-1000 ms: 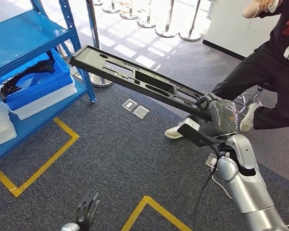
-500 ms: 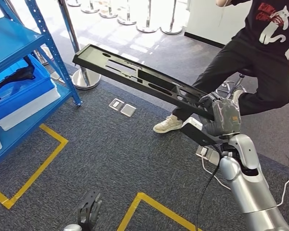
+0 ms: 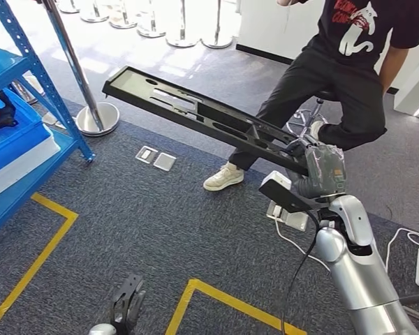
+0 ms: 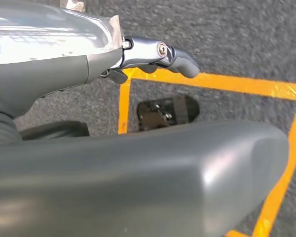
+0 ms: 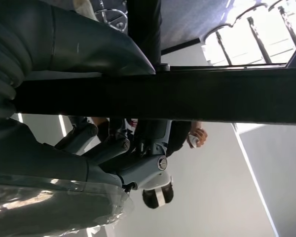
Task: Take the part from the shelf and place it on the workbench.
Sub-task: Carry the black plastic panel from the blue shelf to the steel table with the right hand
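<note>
Black and slotted, the long flat part (image 3: 197, 115) hangs in mid-air over grey carpet (image 3: 160, 216), gripped at its near end by the right robot hand (image 3: 313, 164), whose fingers close around the bar while the far end juts out toward the left, level with a chrome stanchion base (image 3: 96, 118). From the right wrist view, the part (image 5: 176, 94) runs as a dark beam straight across the frame, clamped between the thick grey thumb and the darker fingers (image 5: 113, 148) of the right robot hand (image 5: 64, 123). The silver right arm (image 3: 355, 265) rises from the lower edge of the head view. Low on the left side, the left robot hand (image 3: 126, 307) hangs beside the body holding nothing, fingers loosely apart; its wrist view shows the left robot hand (image 4: 139, 163) above yellow floor tape (image 4: 250, 86). Blue shelving (image 3: 17, 139) stands at the far left, a blue tray (image 3: 10, 129) on it. Two metal floor plates (image 3: 156, 158) sit in the carpet beneath the part. Behind it, a person (image 3: 339, 84) in black clothing and a pale shoe (image 3: 223, 178) sits on a stool.
</note>
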Robot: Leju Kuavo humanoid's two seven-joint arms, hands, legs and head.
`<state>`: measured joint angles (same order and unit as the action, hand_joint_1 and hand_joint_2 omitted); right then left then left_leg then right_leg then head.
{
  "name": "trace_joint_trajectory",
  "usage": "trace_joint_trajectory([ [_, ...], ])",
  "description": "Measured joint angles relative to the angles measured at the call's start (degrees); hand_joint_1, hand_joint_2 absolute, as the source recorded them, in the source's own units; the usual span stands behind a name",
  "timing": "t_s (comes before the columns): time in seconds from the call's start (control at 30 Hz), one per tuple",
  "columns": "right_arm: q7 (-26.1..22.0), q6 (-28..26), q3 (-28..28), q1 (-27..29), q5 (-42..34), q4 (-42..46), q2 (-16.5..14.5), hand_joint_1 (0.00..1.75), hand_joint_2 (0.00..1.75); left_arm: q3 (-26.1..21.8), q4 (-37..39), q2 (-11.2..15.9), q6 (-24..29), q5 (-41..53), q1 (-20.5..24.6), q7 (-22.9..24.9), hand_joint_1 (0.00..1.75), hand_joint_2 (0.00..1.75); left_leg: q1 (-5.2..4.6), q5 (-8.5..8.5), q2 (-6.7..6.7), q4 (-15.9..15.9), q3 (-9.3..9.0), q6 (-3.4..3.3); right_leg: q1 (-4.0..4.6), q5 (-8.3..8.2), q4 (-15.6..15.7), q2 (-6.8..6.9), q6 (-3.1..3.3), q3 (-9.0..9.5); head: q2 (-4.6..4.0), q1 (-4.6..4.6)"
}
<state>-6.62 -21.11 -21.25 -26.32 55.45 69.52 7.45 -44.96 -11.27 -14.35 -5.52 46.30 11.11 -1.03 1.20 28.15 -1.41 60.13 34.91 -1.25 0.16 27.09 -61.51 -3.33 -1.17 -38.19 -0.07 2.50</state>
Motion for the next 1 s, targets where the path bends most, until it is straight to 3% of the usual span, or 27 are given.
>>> trace_joint_trajectory([
  [0.1,0.00,-0.01,-0.04,-0.26,-0.03,-0.02,0.01,1.75,1.75,-0.02,0.00,0.04,-0.02,0.09,0.04,-0.02,0.00,0.00,0.09,-0.13,1.34,-0.19,-0.06,-0.25,-0.52,4.89,-9.82,2.58,-1.04,-4.36,0.00,0.14],
  [0.13,0.00,-0.01,-0.06,-0.25,-0.03,-0.04,0.01,1.75,1.75,-0.03,0.00,0.05,-0.02,0.17,0.01,-0.03,0.00,0.00,0.10,-0.11,1.81,-0.19,-0.06,-0.24,-0.78,5.84,-12.81,2.79,-1.28,-5.72,0.00,0.15],
  [0.17,0.00,-0.01,-0.06,-0.23,-0.03,-0.07,0.01,1.75,1.75,-0.04,0.01,0.07,-0.09,0.26,0.01,-0.06,0.00,0.00,0.11,-0.09,2.26,-0.18,-0.06,-0.20,-1.00,5.80,-13.89,2.93,-1.48,-6.16,0.00,0.15],
  [0.2,0.00,-0.01,-0.06,-0.23,-0.02,-0.08,0.01,1.75,1.75,-0.05,0.01,0.08,-0.20,0.32,0.05,-0.10,0.00,0.00,0.13,-0.05,2.66,-0.18,-0.09,-0.14,-1.17,4.73,-12.60,3.09,-1.63,-5.45,0.00,0.15],
  [0.27,0.00,-0.01,-0.05,-0.28,-0.02,0.01,0.01,1.75,1.75,-0.07,0.01,0.07,-0.40,0.41,0.15,-0.24,0.00,0.00,0.20,0.11,3.32,-0.21,-0.25,0.14,-1.23,1.28,-4.88,4.14,-1.76,-1.39,0.00,0.14],
  [0.33,0.00,-0.02,-0.05,-0.38,-0.03,0.10,0.01,1.75,1.75,-0.07,0.01,0.07,-0.41,0.43,0.23,-0.34,0.00,0.00,0.09,0.20,3.80,-0.31,-0.35,0.74,-0.72,-0.55,1.21,5.32,-1.21,1.65,0.00,0.10],
  [0.43,0.00,-0.02,-0.01,-0.40,-0.04,0.14,0.04,1.75,1.75,-0.07,0.02,0.01,-0.42,0.44,0.19,-0.39,0.00,0.00,0.13,0.15,4.60,-0.84,-0.53,1.87,-0.09,-0.71,2.54,4.84,0.22,1.92,0.00,0.03],
  [0.5,-0.03,-0.04,0.00,-0.46,-0.04,0.28,0.05,1.75,1.75,-0.07,0.02,-0.03,-0.39,0.45,0.20,-0.49,0.00,0.00,0.32,1.27,4.05,0.20,-0.14,2.28,-0.13,-1.12,3.19,4.18,1.18,2.15,0.00,-0.04],
  [0.53,-0.05,-0.04,-0.01,-0.48,-0.04,0.36,0.05,1.75,1.75,-0.07,0.02,-0.04,-0.37,0.46,0.17,-0.59,0.00,0.00,0.31,2.67,3.38,2.48,0.88,2.30,-0.17,-1.27,3.48,3.84,1.61,2.31,0.00,-0.11],
  [0.6,-0.09,-0.03,-0.06,-0.40,-0.07,0.44,0.02,1.75,1.75,-0.07,0.02,-0.03,-0.36,0.49,-0.02,-0.78,0.00,0.00,0.10,6.13,2.13,10.14,4.55,2.11,0.01,-1.28,3.54,3.08,2.12,2.38,0.00,-0.20],
  [0.63,-0.09,-0.02,-0.09,-0.29,-0.08,0.44,0.00,1.75,1.75,-0.07,0.02,-0.02,-0.39,0.51,-0.14,-0.80,0.00,0.00,-0.06,7.19,1.90,13.67,6.39,2.04,0.15,-1.23,3.51,2.57,2.23,2.40,0.00,-0.22],
  [0.67,-0.09,-0.01,-0.12,-0.20,-0.08,0.44,-0.01,1.75,1.75,-0.07,0.02,0.00,-0.40,0.52,-0.22,-0.80,0.00,0.00,-0.20,7.20,1.79,15.38,7.46,1.93,0.28,-1.19,3.46,2.03,2.31,2.44,0.00,-0.22],
  [0.7,-0.10,0.01,-0.14,-0.15,-0.07,0.44,-0.01,1.75,1.75,-0.07,0.02,0.02,-0.40,0.52,-0.24,-0.79,0.00,0.00,-0.31,6.12,1.72,14.85,7.48,1.77,0.38,-1.13,3.37,1.45,2.35,2.50,0.00,-0.22],
  [0.77,-0.14,0.03,-0.15,-0.13,-0.05,0.46,-0.01,1.75,1.75,-0.07,0.02,0.04,-0.41,0.54,-0.14,-0.79,0.00,0.00,-0.39,1.81,1.06,8.14,4.79,1.36,0.44,-0.83,2.99,0.35,2.31,2.62,0.00,-0.22],
  [0.83,-0.15,0.04,-0.15,-0.26,-0.12,0.49,-0.02,1.75,1.75,-0.07,0.02,0.08,-0.43,0.61,-0.02,-0.88,0.00,0.00,-0.33,-0.71,-0.27,2.04,2.06,1.06,0.51,-0.45,2.27,-0.57,2.03,2.30,0.00,-0.20],
  [0.93,-0.17,0.11,-0.10,-0.28,-0.19,0.54,0.04,1.75,1.75,-0.08,0.02,0.09,-0.46,0.95,0.05,-1.09,0.00,0.00,-0.48,-0.61,-0.51,0.24,1.27,0.73,0.28,-0.44,2.03,-1.60,1.29,1.73,0.00,-0.22],
  [1.0,-0.17,0.15,-0.04,-0.29,-0.20,0.56,0.19,1.75,1.75,-0.09,0.01,0.06,-0.54,1.09,0.21,-1.27,0.00,0.00,-0.29,-0.84,0.10,-0.26,0.94,0.23,0.27,0.30,1.21,-0.56,0.68,1.42,0.00,-0.11],
])
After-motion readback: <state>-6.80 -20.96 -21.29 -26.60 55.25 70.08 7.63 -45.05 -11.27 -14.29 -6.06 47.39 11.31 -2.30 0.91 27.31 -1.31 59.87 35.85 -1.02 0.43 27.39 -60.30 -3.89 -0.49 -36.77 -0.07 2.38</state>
